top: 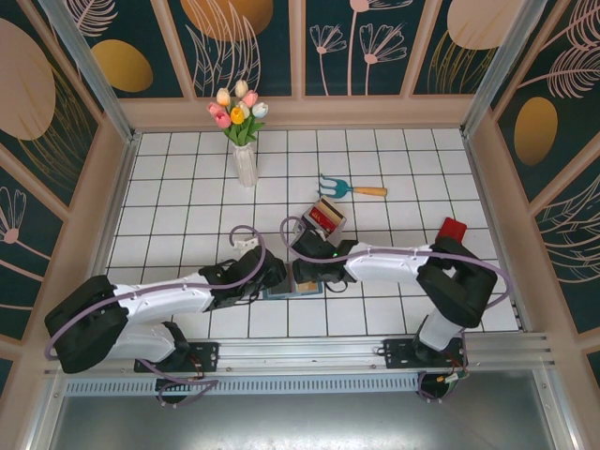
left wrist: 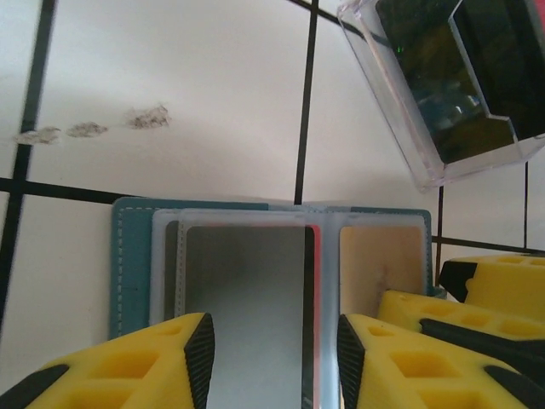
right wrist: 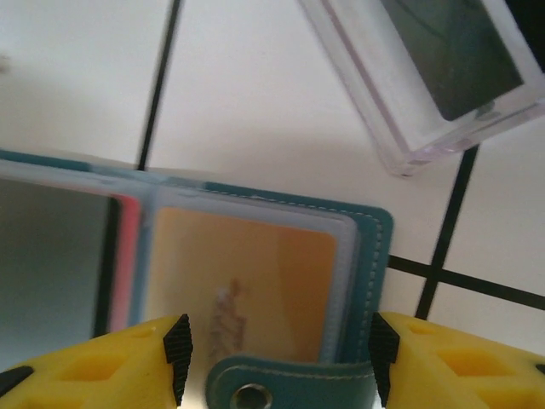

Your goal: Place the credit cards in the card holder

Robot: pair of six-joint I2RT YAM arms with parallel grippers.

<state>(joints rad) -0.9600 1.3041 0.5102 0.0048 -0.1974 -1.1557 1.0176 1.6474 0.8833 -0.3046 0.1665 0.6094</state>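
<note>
The teal card holder (left wrist: 132,256) lies open on the white tiles between my two grippers. Its left sleeve holds a grey card (left wrist: 247,298) with a red card's edge (left wrist: 318,281) showing beside it. The right sleeve holds a yellow card (right wrist: 247,281). My left gripper (left wrist: 271,358) stands open just over the grey card, fingers to either side. My right gripper (right wrist: 277,358) is partly open astride the holder's right half, where the teal snap strap (right wrist: 289,383) curls up. From above, the left gripper (top: 270,278) and right gripper (top: 309,272) meet at the holder (top: 286,291).
A clear plastic tray (top: 326,217) with red and yellow contents sits just beyond the holder. Farther back stand a white vase of tulips (top: 244,159) and a small teal rake (top: 352,187). A red object (top: 453,228) lies at the right. Walls enclose the table.
</note>
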